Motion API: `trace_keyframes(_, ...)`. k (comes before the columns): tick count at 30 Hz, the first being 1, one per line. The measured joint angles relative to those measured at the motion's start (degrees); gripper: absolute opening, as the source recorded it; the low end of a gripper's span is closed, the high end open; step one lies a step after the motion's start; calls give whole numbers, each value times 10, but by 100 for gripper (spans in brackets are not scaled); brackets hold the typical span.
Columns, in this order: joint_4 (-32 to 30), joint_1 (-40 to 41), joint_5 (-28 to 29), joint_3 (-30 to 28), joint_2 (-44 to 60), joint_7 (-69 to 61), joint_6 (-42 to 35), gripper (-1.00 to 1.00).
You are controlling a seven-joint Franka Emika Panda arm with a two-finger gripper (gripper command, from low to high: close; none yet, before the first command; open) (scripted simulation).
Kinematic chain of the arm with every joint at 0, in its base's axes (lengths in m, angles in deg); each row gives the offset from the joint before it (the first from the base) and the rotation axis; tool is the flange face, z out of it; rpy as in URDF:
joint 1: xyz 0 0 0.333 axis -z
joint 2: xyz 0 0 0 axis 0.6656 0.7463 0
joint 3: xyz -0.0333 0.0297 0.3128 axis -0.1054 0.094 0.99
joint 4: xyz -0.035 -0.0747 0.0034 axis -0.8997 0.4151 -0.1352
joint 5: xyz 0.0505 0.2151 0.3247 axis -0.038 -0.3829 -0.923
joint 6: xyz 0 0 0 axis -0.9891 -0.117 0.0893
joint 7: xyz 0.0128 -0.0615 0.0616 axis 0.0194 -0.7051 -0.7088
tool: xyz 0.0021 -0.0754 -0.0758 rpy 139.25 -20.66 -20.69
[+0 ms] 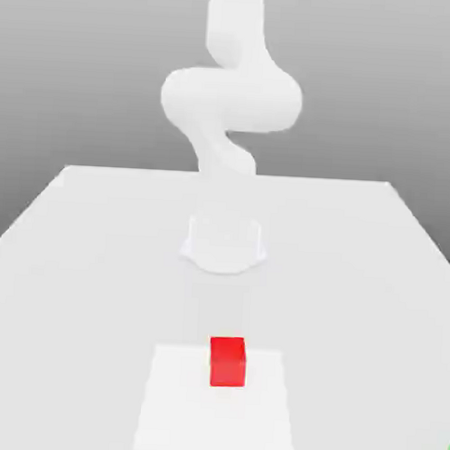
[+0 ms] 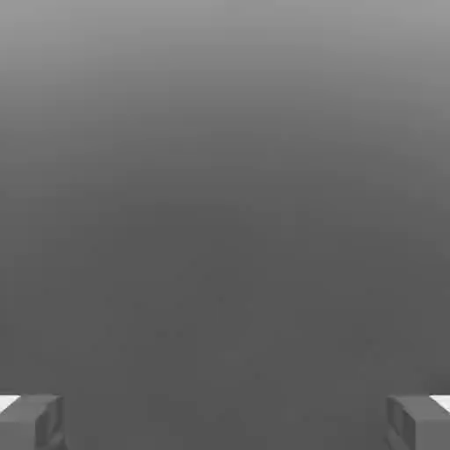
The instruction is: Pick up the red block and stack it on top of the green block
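Red block [image 1: 227,361] on table [image 1: 97,259]; end effector [image 2: 225,422] fingers spread, apparently well apart from it

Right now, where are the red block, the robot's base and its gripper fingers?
Red block [image 1: 227,361], exterior view: the point lies on its front face.
Base [image 1: 224,244], exterior view: on the front of the round pedestal.
Fingers [image 2: 35,422], hand view: on one grey fingertip; the two stand wide apart.
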Motion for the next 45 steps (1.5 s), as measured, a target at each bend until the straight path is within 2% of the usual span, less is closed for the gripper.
trace_keyframes(17, -270, -14, 0, 5, 361, -23, 245, 0)
trace_keyframes(24, -270, -16, 6, 3, 513, -20, 371, 0)
trace_keyframes(25, -268, -16, 6, 2, 531, -21, 386, -100)
trace_keyframes(32, -267, -16, 8, 3, 534, -18, 389, -100)
trace_keyframes(39, -285, -13, 1, 7, 405, -24, 277, -100)
trace_keyframes(45, -180, -67, 5, 37, 446, -127, 213, -100)
